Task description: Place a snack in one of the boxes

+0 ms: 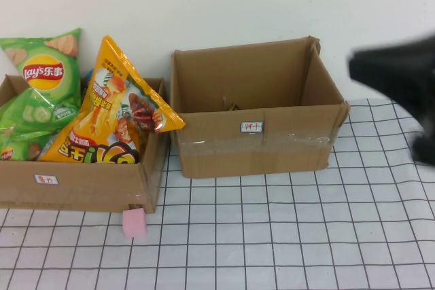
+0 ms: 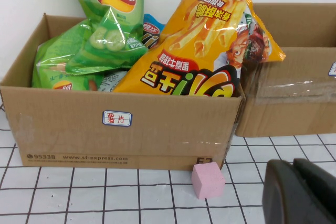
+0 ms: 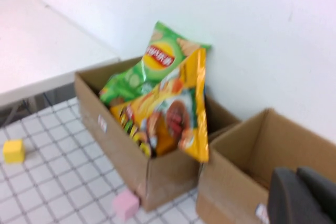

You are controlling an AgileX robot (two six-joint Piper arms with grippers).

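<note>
High view: orange snack bag (image 1: pixel 112 110) stands tilted in left box (image 1: pixel 81 185), far-left side of table, corner overhanging toward middle box (image 1: pixel 255 147), which looks nearly empty. My right gripper (image 1: pixel 401 76) blurred at far-right edge; jaw state: closed.

Left wrist view: my left gripper (image 2: pixel 299 192) well above table, pink cube (image 2: pixel 208 180) at front of left box; jaws closed. Green Lay's bag (image 2: pixel 107 9) behind orange one.

Right wrist view: bag judged light, air-filled, slick, crushable; pinch top seam.

An orange snack bag (image 1: pixel 112 110) is seen leaning upright in the left box (image 1: pixel 81 185), beside green Lay's bags (image 1: pixel 42 89); the right box (image 1: pixel 255 110) is open.
</note>
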